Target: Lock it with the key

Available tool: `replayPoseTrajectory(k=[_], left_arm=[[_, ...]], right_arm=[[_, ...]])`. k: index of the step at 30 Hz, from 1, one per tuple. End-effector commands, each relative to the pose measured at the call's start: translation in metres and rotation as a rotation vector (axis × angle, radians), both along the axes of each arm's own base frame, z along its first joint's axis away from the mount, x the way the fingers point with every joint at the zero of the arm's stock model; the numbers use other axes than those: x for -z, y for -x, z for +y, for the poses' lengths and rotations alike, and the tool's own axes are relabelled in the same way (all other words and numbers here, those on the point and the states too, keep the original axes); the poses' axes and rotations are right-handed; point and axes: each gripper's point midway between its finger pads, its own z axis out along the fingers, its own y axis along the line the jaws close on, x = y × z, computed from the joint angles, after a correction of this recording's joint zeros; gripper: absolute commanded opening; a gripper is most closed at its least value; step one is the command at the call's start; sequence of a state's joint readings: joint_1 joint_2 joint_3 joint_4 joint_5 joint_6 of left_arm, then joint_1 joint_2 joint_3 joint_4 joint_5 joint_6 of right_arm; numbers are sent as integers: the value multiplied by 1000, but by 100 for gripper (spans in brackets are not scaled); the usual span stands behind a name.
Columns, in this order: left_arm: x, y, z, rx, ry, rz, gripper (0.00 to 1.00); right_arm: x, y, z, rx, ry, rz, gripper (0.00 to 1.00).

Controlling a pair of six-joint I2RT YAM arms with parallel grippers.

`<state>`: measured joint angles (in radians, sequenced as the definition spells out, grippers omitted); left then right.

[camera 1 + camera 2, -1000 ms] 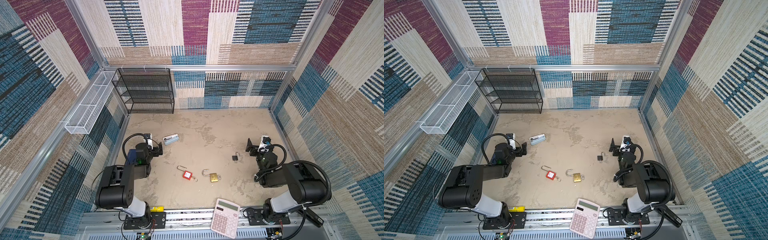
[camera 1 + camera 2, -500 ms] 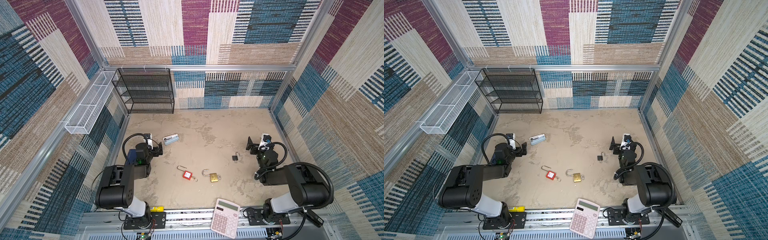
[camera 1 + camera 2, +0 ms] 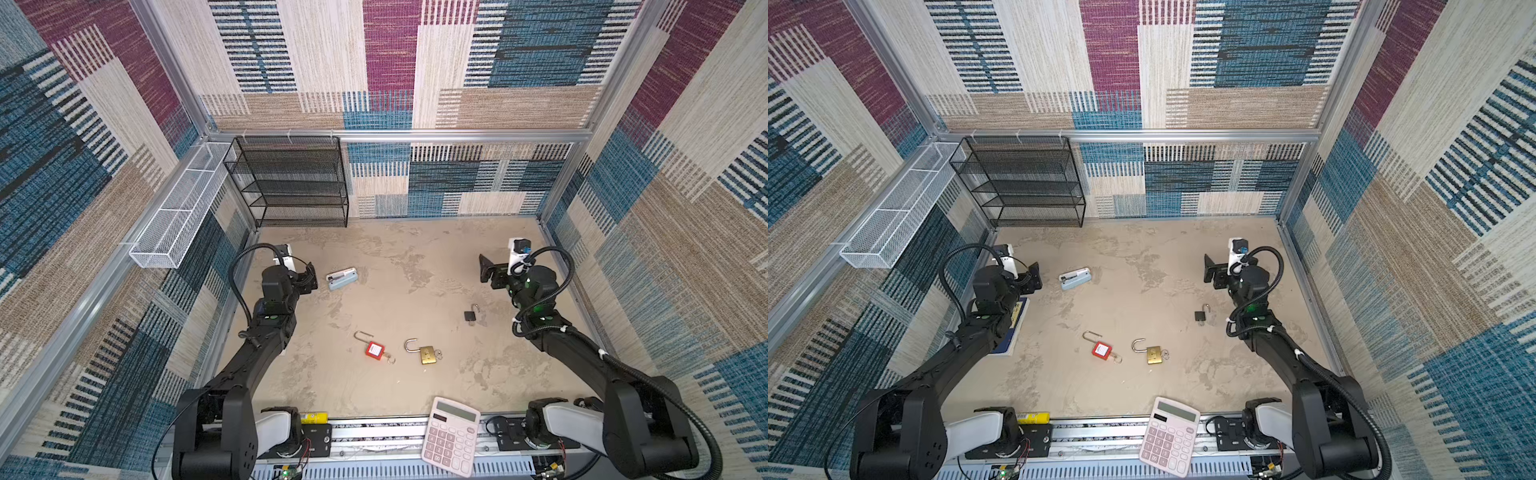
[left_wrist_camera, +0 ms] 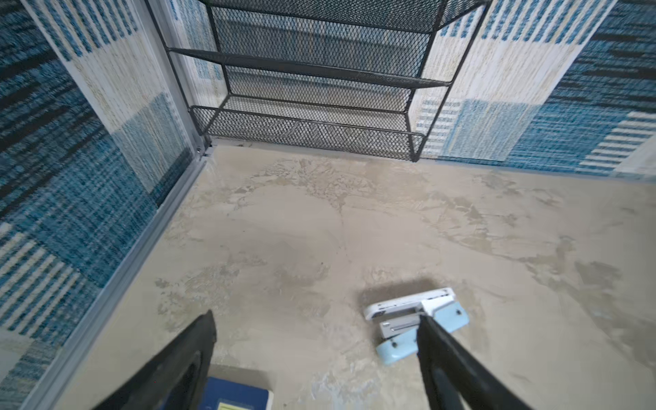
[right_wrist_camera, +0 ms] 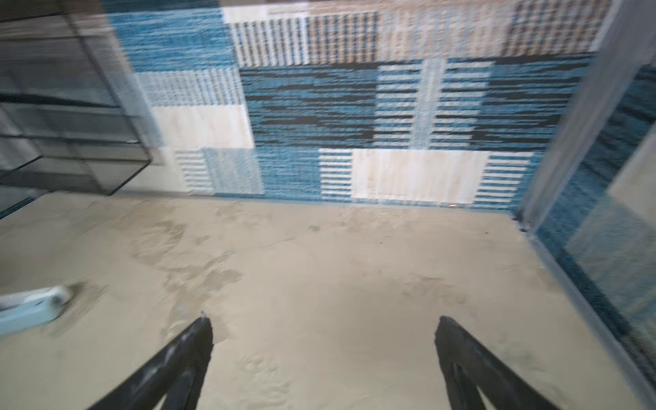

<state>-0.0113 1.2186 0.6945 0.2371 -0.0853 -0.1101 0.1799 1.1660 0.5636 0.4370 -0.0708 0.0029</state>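
Just pushed both arms forward, with left gripper and right gripper spread wide, empty. Left well behind both jaw pairs, untouched: red lock and brass lock, shackles open, keys seemingly inserted; black lock nearest the right jaws. Barely begun, seemingly; reaching back needed.

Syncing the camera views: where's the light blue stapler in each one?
Top view: stapler left of centre on the table, beside the left gripper.
Top view: same place.
Left wrist: close up, partly behind a gripper finger.
Right wrist: blurred, cut by the frame edge.
Shared landmark: black mesh shelf, in all four.
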Motion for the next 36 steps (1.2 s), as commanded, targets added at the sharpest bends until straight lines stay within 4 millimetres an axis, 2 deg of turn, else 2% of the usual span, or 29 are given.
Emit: replayPoseTrajectory(k=[1,5,7,10,16,21,25,28,36], left_arm=[[36,25,-20,36,167,248,88],[35,38,-45,125,253,334,86],[31,43,-57,185,278,349,85],[24,49,-66,228,299,351,85],[19,59,-70,256,298,405,85],[28,66,-77,277,340,465,85],[38,73,-83,278,400,502,85],[43,78,-88,280,448,518,85],[52,93,-94,277,527,546,84]], right_arm=[[13,30,57,-201,37,81,99],[5,69,124,-444,24,60,99],[10,87,155,-546,56,61,99],[27,111,196,-699,135,97,99],[75,150,252,-903,331,175,100],[103,165,280,-999,399,232,96],[123,162,295,-1030,427,285,91],[139,161,302,-1051,465,330,85],[176,167,308,-1085,545,426,83]])
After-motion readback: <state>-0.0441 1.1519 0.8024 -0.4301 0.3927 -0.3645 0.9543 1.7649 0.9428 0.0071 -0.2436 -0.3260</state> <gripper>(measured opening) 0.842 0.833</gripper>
